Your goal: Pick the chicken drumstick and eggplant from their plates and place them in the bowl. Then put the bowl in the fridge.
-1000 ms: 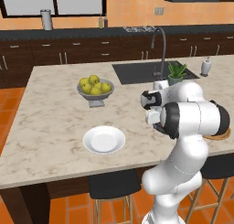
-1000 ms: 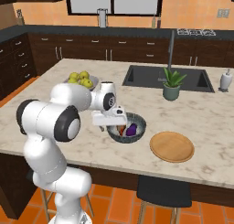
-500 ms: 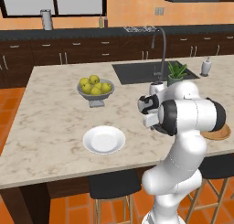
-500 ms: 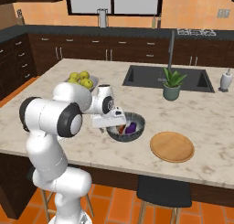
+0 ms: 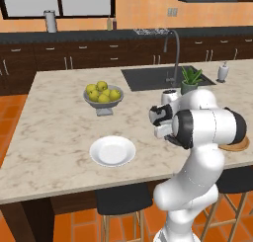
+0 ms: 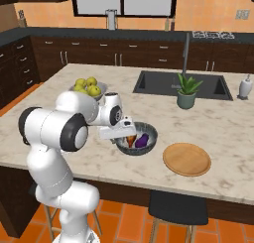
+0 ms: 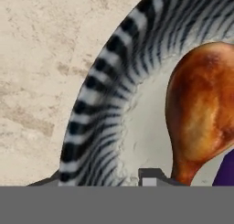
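Gripper [image 6: 130,134] hangs low over the near-left rim of the bowl [image 6: 149,144]; whether its fingers are apart or together cannot be told (the hand hides them). Chicken drumstick [image 7: 201,111] and eggplant [image 6: 142,140] lie inside, touching. White plate [image 5: 112,151] and wooden plate [image 6: 187,159] sit on the counter [image 5: 54,132]

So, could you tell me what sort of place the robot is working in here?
A rendered home kitchen, it seems: a marble-topped island with a sink and tall faucet, dark cabinets along the back wall, and stools tucked underneath.
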